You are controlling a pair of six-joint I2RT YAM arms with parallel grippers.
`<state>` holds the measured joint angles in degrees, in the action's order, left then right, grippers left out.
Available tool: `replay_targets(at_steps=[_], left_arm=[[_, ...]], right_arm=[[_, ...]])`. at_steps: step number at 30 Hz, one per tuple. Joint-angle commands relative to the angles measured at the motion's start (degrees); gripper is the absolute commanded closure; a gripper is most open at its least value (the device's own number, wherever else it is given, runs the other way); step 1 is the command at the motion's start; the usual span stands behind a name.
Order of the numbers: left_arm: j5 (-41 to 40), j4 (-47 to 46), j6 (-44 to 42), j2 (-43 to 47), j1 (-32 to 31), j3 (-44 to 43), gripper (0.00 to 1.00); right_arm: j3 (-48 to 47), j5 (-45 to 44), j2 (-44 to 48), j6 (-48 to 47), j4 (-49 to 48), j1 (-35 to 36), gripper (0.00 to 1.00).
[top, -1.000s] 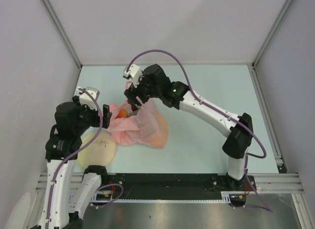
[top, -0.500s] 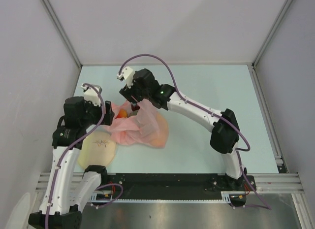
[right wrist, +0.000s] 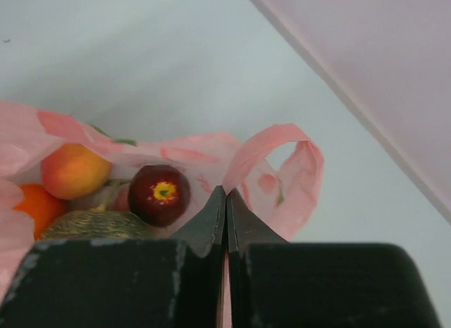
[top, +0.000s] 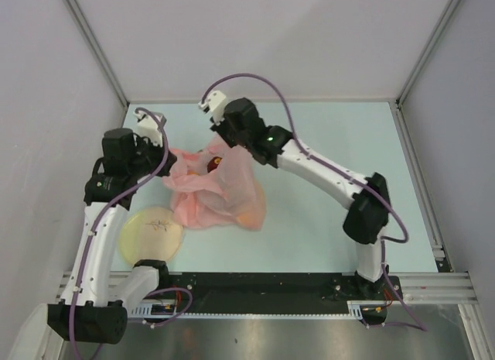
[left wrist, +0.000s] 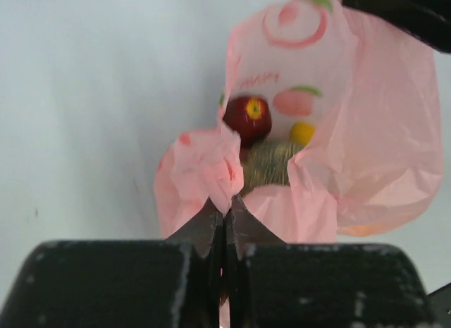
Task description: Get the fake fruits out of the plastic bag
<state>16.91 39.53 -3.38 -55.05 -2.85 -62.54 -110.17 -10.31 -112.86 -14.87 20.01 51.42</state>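
The pink plastic bag (top: 220,191) lies mid-table with its mouth held apart. My left gripper (left wrist: 225,214) is shut on the bag's left rim (left wrist: 211,166). My right gripper (right wrist: 226,195) is shut on the bag's loop handle (right wrist: 278,152) at the far side. Inside the open mouth I see fake fruits: a dark red apple (right wrist: 159,194), a netted melon (right wrist: 95,226), a peach-coloured one (right wrist: 72,171) and an orange (right wrist: 28,207). From the left wrist the apple (left wrist: 247,117), the melon (left wrist: 268,164) and a yellow fruit (left wrist: 303,133) show.
A cream plate (top: 151,234) with a sprig drawing sits at the near left, just beside the bag. Grey walls and metal frame rails close the table on the left, back and right.
Both grippers have closed on the bag. The left one has swung toward the back and the right has too, so the mouth is drawn back.
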Motion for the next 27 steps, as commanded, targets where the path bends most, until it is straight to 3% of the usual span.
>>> replay_targets(at_steps=[1,4,8,13,15,17,21,23,26,27], left_arm=[[11.12,-7.0,2.67,-2.95,-1.1,-10.65,1.0],[10.96,-10.07,4.42,-8.39,-2.86,-16.02,1.0],[10.95,-13.33,5.92,-18.93,-3.48,-24.45,1.0],[14.29,-10.62,6.54,-42.27,-3.65,-50.88,1.0],[14.65,-8.43,7.94,-48.37,-3.91,-65.59,1.0],[14.47,-8.94,8.13,-53.74,-4.79,-72.43,1.0],[13.23,-10.97,6.63,-52.62,-6.99,-71.85,1.0],[14.38,-10.35,7.24,-49.74,-7.34,-68.87,1.0],[15.52,-10.61,7.33,-44.99,-7.78,-57.46,1.0],[15.96,-10.96,7.33,-41.06,-7.78,-50.12,1.0]], right_arm=[[4.51,0.89,16.69,0.2,-0.94,-3.42,1.0],[8.04,1.25,21.88,0.72,-1.55,-6.75,1.0],[8.93,-0.94,21.28,0.46,-6.81,-12.91,1.0],[-1.43,-2.52,10.75,2.83,-12.18,-20.65,1.0],[-6.87,-3.23,8.19,3.01,-12.62,-23.46,1.0],[-8.04,-4.37,6.6,2.22,-14.38,-25.22,1.0],[-5.07,-5.25,9.4,0.81,-16.05,-26.45,1.0],[1.51,-5.25,13.25,0.29,-17.19,-26.46,1.0],[12.93,-5.08,18.09,0.11,-17.55,-25.93,1.0],[15.66,-5.42,19.42,0.2,-17.46,-25.5,1.0]])
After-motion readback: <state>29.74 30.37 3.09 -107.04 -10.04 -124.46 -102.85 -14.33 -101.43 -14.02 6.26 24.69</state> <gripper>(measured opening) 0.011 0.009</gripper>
